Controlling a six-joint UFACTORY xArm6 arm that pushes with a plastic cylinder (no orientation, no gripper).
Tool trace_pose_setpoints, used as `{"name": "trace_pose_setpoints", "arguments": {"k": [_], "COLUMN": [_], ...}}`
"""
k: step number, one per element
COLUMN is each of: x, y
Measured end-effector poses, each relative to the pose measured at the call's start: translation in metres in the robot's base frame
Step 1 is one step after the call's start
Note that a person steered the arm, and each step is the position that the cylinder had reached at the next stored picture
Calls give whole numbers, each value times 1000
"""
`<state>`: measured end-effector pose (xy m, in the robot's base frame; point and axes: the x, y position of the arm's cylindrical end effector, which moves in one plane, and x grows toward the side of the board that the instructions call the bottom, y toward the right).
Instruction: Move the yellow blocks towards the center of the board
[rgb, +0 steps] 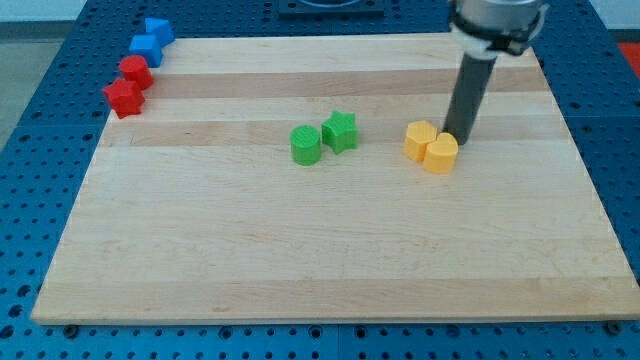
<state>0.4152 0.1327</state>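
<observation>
Two yellow blocks sit touching each other right of the board's middle: a yellow hexagon-like block (420, 140) and a yellow heart-shaped block (441, 153) at its lower right. My tip (457, 136) stands at the upper right edge of the yellow heart block, touching or nearly touching it. The dark rod rises from there toward the view's top.
A green round block (306, 145) and a green star block (340, 131) sit together near the centre of the wooden board (320, 260). Two red blocks (128, 85) and two blue blocks (151, 38) lie at the board's top left corner.
</observation>
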Motion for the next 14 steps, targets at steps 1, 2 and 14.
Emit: {"name": "trace_pose_setpoints", "arguments": {"k": [1,2,14], "x": [-1,-10,-213], "y": [-80,-103,-131]}}
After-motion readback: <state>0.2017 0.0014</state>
